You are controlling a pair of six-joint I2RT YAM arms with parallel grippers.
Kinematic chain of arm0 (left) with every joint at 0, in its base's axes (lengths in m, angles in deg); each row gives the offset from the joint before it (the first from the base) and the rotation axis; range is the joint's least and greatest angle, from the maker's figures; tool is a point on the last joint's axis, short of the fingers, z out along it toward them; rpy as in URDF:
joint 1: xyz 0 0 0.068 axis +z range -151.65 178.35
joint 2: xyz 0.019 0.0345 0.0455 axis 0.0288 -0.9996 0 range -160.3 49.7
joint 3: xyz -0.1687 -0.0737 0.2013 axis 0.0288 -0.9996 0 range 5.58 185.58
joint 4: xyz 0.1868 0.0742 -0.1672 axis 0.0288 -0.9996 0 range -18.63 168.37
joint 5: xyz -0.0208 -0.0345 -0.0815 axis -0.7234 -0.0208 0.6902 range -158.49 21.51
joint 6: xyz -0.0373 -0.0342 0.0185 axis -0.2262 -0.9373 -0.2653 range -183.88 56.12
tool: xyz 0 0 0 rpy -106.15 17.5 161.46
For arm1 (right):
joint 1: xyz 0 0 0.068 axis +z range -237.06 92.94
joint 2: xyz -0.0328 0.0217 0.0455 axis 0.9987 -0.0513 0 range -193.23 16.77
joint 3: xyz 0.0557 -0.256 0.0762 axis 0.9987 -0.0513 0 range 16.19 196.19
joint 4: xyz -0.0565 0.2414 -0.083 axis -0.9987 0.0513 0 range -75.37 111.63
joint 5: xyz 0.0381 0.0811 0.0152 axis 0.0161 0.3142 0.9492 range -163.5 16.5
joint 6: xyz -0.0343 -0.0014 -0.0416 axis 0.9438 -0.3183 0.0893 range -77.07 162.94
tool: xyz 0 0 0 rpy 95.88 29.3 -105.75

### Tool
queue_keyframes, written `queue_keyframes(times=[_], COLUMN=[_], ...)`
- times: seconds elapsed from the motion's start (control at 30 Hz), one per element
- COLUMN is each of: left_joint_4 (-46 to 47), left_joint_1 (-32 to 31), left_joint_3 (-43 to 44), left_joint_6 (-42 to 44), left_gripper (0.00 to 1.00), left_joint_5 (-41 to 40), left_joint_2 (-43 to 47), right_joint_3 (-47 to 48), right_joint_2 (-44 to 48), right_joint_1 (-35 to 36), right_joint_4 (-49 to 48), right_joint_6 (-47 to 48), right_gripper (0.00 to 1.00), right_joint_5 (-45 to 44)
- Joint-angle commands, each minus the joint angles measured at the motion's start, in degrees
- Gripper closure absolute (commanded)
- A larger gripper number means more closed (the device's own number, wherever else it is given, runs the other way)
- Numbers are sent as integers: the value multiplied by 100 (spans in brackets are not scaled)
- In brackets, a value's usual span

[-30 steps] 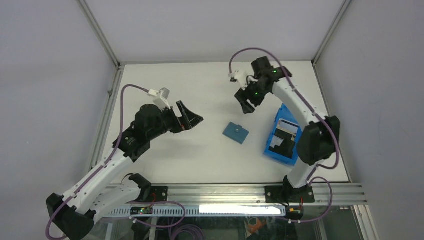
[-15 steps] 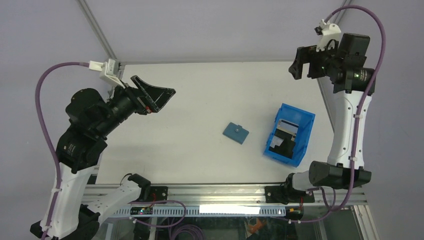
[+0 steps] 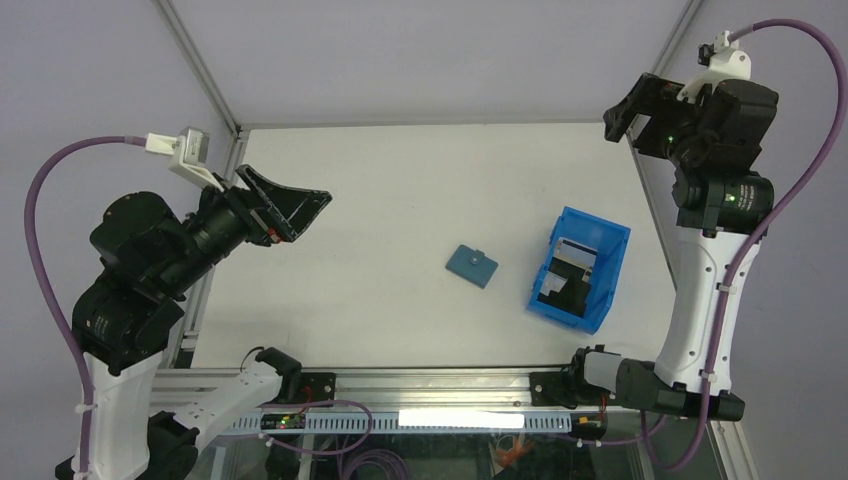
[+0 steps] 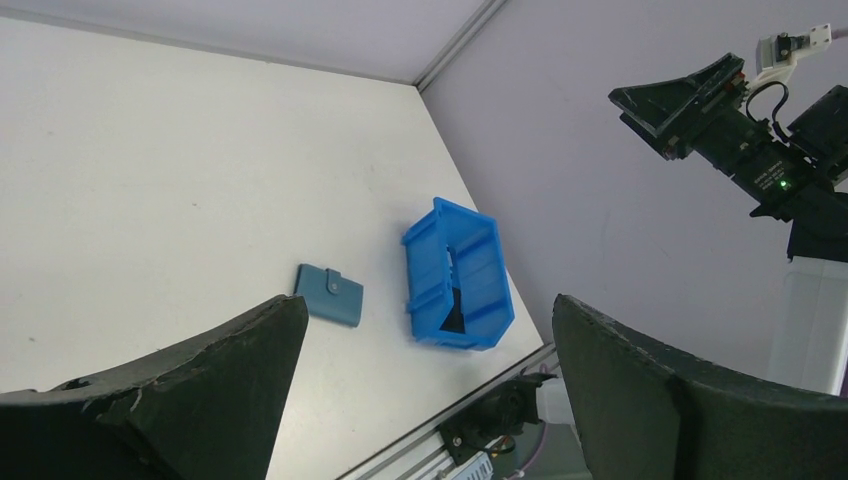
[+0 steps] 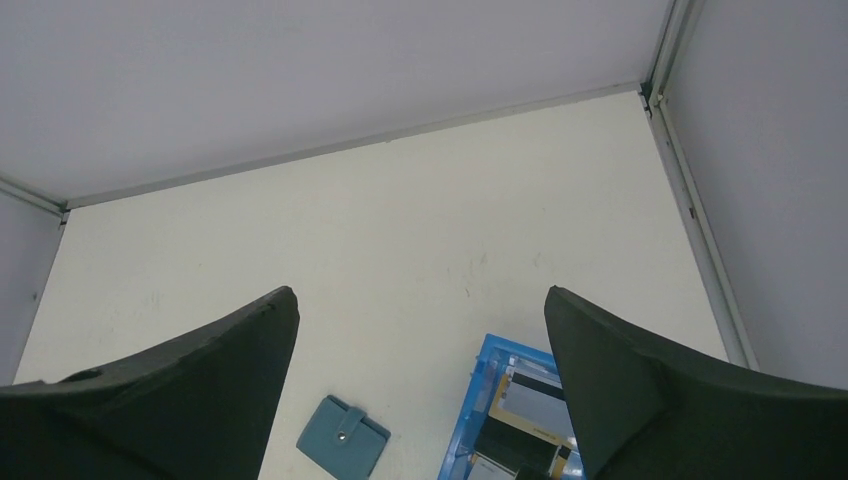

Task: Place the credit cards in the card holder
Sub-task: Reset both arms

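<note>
My arms have risen outward, left gripper point(image 3: 305, 205) and right gripper point(image 3: 622, 112) both spread empty. Thin, stiff, slick credit cards point(image 3: 570, 272) lie in the blue bin point(image 3: 604, 238) right of centre, near the card holder point(image 3: 472, 265). I'd pinch an exposed edge.

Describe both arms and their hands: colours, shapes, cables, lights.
The left arm and right arm have white tube-like links between bulky black joint housings. A purple cable loops along each, ending at a small white plastic wrist mount. The left hand and right hand are matte black with two broad wedge-shaped fingers. Small green lights glow on the right arm's joints.
</note>
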Motion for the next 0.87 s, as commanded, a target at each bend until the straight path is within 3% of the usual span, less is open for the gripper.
queue_keyframes(times=[0.0,0.83], left_joint_4=[-111,-47], left_joint_1=[39,39], left_joint_3=[140,-191], left_joint_6=[105,156], left_gripper=[1,1], left_joint_5=[-146,-235], left_joint_2=[89,160], right_joint_3=[-28,-179], right_joint_2=[32,17], right_joint_1=[-42,-258], right_joint_4=[-301,-320], right_joint_6=[-459,-556], right_gripper=[2,2], right_joint_5=[-168,545])
